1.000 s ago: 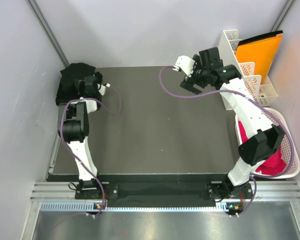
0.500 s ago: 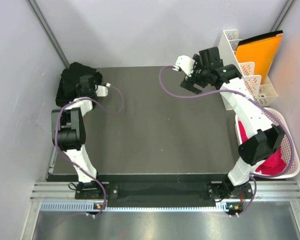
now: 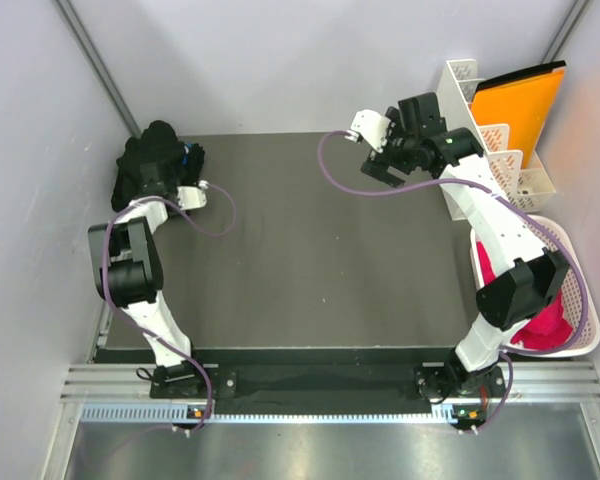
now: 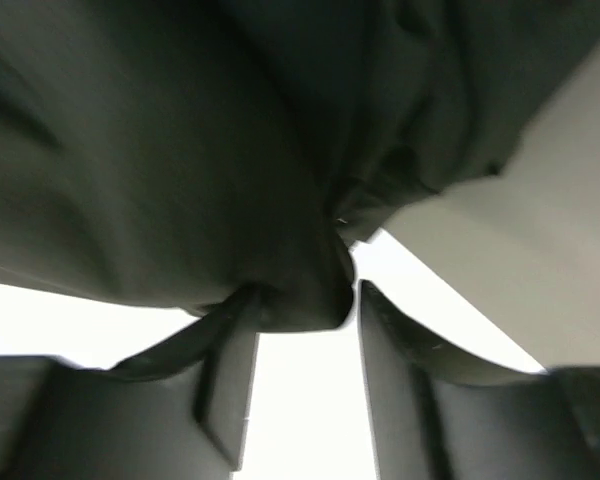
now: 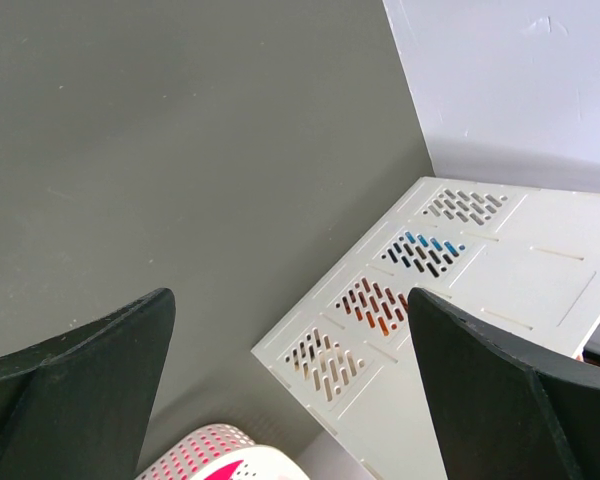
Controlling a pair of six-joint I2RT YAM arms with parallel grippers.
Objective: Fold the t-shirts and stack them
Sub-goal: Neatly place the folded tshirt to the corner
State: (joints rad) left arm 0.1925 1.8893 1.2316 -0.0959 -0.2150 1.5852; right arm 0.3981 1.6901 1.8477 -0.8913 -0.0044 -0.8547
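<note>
1. T-shirts (image 3: 152, 160) lie as one black bunched heap at the far left corner of the table (image 3: 310, 270), partly over its left edge — a small patch of blue print shows at its right side.
2. Risk: the left gripper (image 4: 300, 300) has its jaws part-way apart, and a thick fold of cloth sits between the tips and touches both fingers (image 4: 230, 370). Whether the fold is pinched I cannot tell. If the arm pulls away now, the cloth may snag on one finger and drag the heap off the corner.
3. Risk: the heap looks crumpled, not flat, so a stack here would probably lean and slide.
4. Pose: the left arm is folded sharply, with its elbow near the left edge and its wrist reaching into the heap.
5. The right gripper (image 3: 378, 172) hangs wide open and empty above the far right part of the table — beside the white rack (image 3: 480, 120).
</note>
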